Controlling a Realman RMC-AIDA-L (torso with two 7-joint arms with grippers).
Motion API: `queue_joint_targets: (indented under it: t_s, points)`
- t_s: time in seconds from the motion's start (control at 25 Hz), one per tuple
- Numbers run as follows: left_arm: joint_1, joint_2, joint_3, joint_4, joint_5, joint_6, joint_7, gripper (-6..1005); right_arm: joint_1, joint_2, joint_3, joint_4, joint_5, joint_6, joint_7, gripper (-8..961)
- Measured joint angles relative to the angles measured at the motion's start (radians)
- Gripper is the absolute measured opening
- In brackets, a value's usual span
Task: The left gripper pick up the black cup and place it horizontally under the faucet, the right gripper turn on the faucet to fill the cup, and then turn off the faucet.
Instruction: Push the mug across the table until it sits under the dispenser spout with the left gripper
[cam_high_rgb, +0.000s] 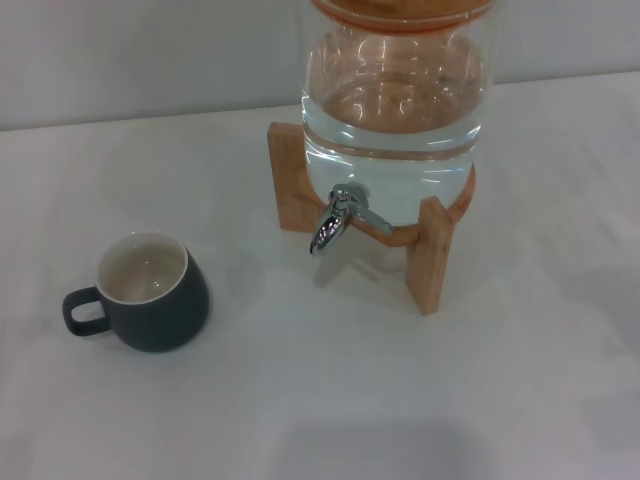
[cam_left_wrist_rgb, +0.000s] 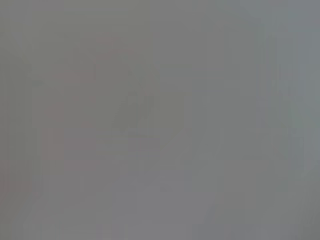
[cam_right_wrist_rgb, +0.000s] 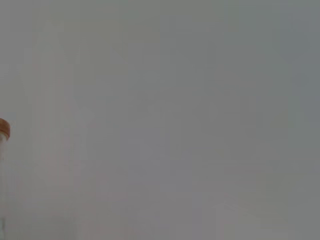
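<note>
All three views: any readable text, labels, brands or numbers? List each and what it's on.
None readable.
Black cup: plain, no print showing.
Glass dispenser and faucet: no label or marking visible.
Wooden stand: bare wood, no text.
Left wrist view: blank grey, nothing to read.
Right wrist view: only a sliver of the dispenser's edge, no text.

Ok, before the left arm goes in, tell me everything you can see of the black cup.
The black cup is a squat, rounded mug, dark charcoal outside and cream-white inside, apparently glazed ceramic. It stands upright on the white table, looks empty, and its small loop handle points to the robot's left. It sits left of and nearer than the faucet, not beneath it. No gripper is visible; nothing else touches it.
</note>
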Motion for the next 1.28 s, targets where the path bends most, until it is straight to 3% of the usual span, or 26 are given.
queue_joint_targets:
  t_s: [0.28,0.52,0.72,1.28]
  points:
    - [0.006,0.004,0.001,-0.171,0.282,0.135,-0.175,859,0.000,-0.005,0.003,-0.006,0.000,0.000,0.001,815]
    - [-0.008,0.003,0.003,-0.222,0.510,0.188,-0.202,858,0.001,-0.002,-0.002,-0.027,0.000,-0.007,0.002,814]
    - [-0.008,-0.020,0.003,-0.209,0.550,0.162,-0.141,858,0.008,-0.001,-0.002,-0.025,0.000,-0.008,0.002,814]
    - [-0.051,-0.022,0.003,-0.089,0.653,0.004,-0.021,857,0.018,0.001,-0.002,-0.020,0.000,-0.009,0.002,813]
